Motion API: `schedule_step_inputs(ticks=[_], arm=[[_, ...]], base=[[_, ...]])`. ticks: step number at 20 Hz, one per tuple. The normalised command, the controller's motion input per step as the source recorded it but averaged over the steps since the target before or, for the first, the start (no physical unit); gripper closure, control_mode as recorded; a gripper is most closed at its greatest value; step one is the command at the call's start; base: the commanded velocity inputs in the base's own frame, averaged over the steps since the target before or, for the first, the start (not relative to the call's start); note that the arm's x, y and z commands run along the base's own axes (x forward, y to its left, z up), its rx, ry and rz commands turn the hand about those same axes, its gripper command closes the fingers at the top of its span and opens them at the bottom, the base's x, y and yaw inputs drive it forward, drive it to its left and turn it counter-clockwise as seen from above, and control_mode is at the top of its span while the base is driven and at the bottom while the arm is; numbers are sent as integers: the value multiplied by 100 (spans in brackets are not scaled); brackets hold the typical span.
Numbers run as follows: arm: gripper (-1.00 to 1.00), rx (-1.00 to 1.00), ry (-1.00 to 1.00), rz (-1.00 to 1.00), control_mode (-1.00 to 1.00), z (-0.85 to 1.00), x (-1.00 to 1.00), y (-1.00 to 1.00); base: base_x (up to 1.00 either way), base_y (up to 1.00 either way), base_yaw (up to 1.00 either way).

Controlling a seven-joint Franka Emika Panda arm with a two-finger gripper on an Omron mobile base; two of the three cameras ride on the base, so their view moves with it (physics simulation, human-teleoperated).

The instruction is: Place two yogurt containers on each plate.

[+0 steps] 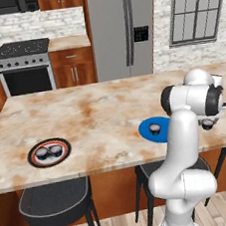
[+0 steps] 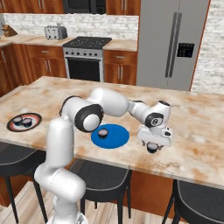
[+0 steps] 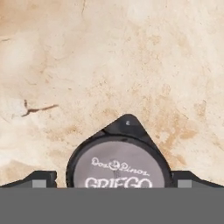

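- Yogurt containers: two sat on the black plate [image 1: 49, 153] at the left of the tabletop [image 1: 100, 111]; one sat on the blue plate [image 2: 110, 136]; a fourth yogurt cup [image 3: 119, 166] was at the gripper [image 2: 152, 148], just right of the blue plate.
- Jaws: one dark tip showed on each side of the fourth cup in the hand view, with a gap between tip and cup. Not yet a pinch on the cup's sides; the cup still stood on the tabletop.
- Handling, judged: small, light, rigid round cup with a flat printed lid; smooth sides could slip. Best held across the body below the lid rim.
- Surface: mottled beige marble, flat and hard.
- Room: stove [image 1: 23, 66] and grey refrigerator [image 1: 120, 29] behind; dark stools [image 1: 55, 200] under the near edge.
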Motion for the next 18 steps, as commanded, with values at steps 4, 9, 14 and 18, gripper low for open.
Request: schedule_step_inputs(ticks=[4, 9, 14, 18], arm=[[-100, -2, 0, 0, -100, -35, 0, 0], [100, 0, 0, 0, -100, -8, 0, 0], [100, 0, 0, 0, -100, 0, 0, 0], [100, 0, -6, 0, -100, 37, 0, 12]], base=[[0, 0, 0], [0, 0, 0], [0, 0, 0], [0, 0, 0]])
